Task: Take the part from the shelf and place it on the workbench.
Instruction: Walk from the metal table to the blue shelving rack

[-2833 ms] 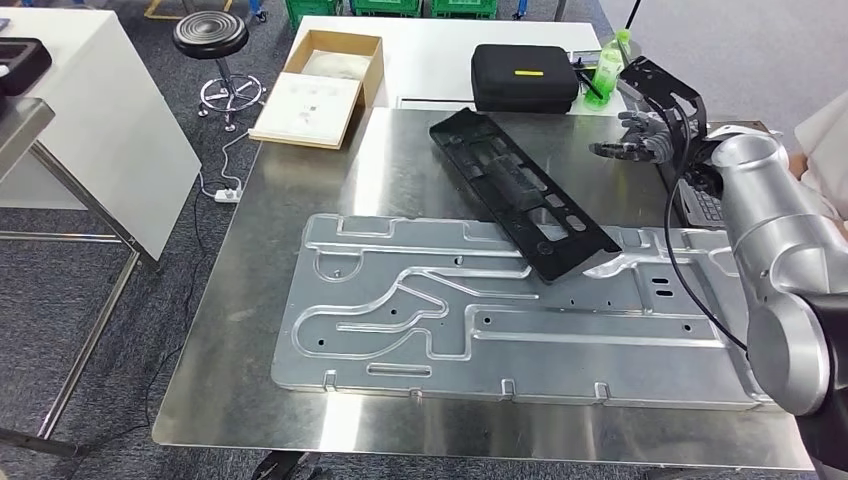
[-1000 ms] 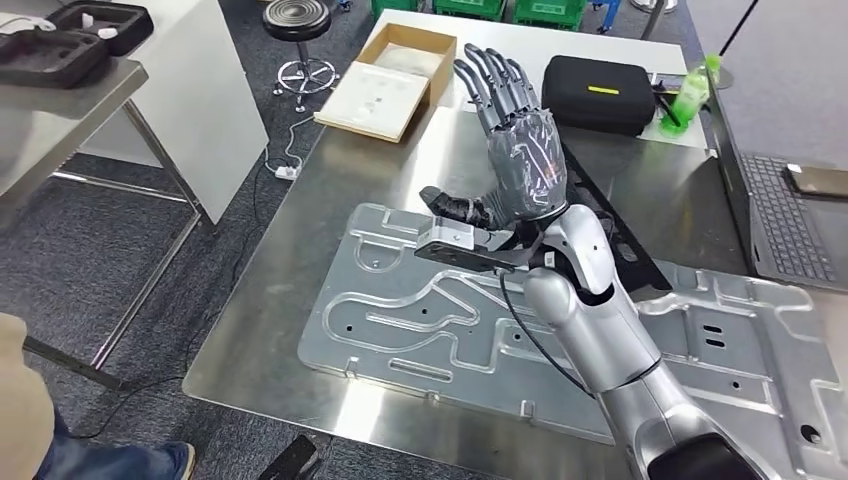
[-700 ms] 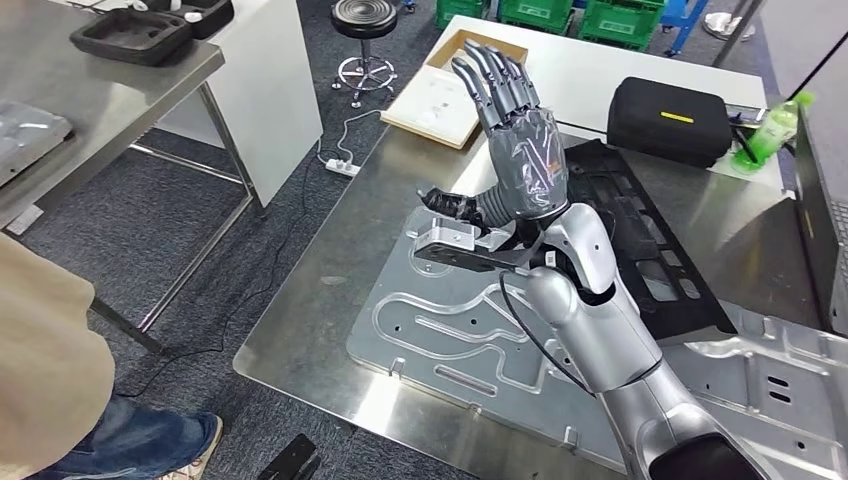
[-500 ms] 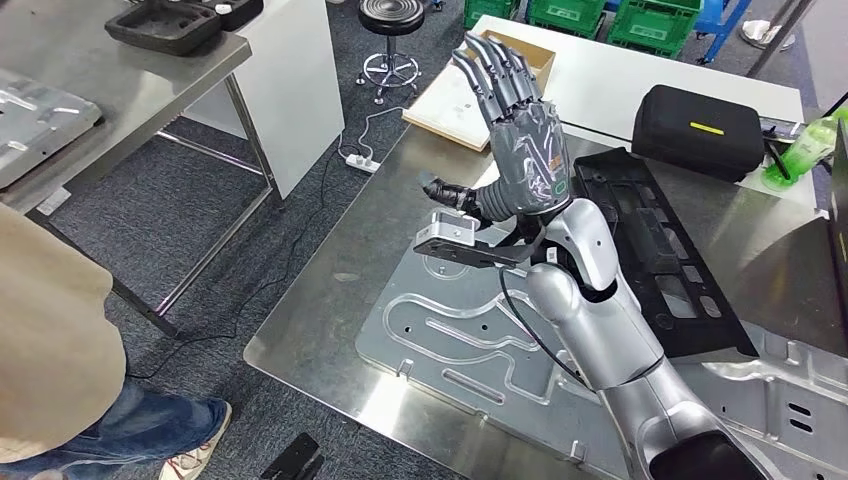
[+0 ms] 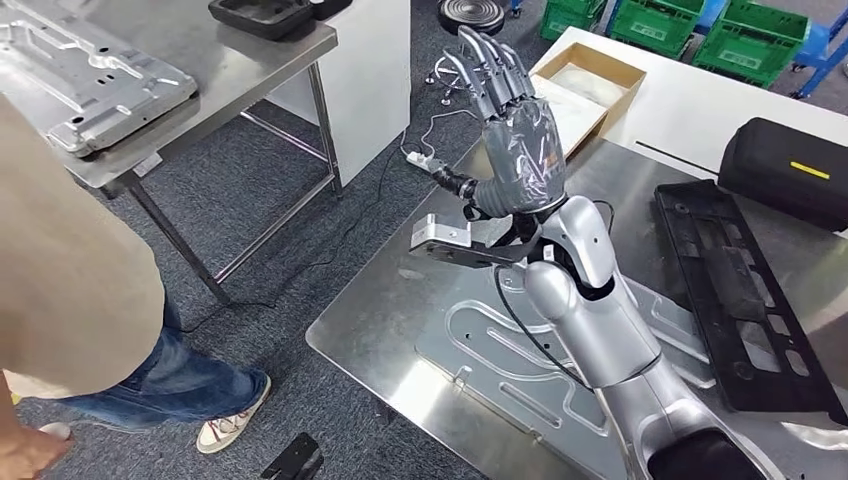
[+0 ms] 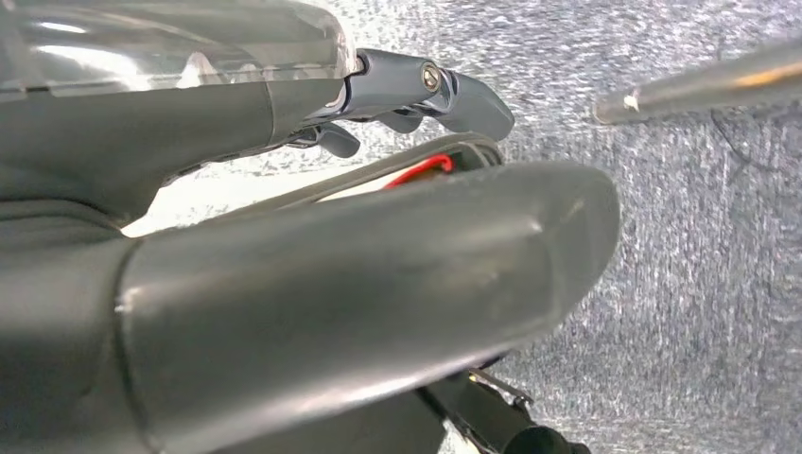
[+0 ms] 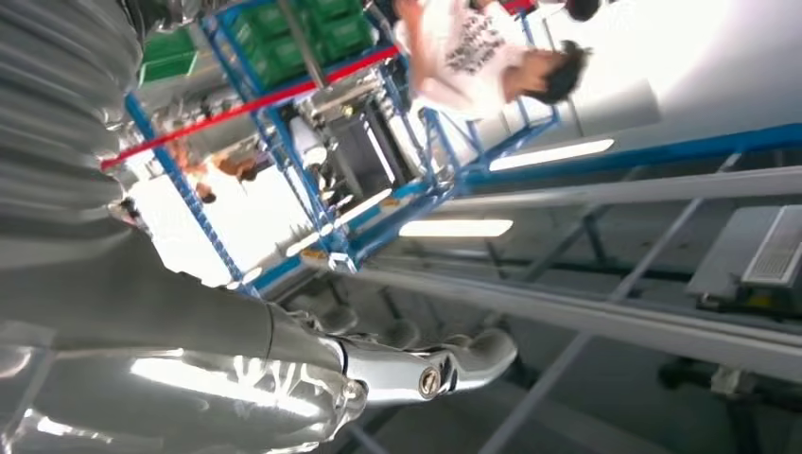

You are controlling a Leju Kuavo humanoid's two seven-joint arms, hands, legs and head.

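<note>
Nearby, person (image 5: 70, 260), perhaps beside workbench (image 5: 370, 310).

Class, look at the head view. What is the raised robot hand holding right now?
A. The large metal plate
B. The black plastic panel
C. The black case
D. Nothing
D: the raised right robot hand has its fingers spread and holds nothing; the black panel lies on the table.
</note>
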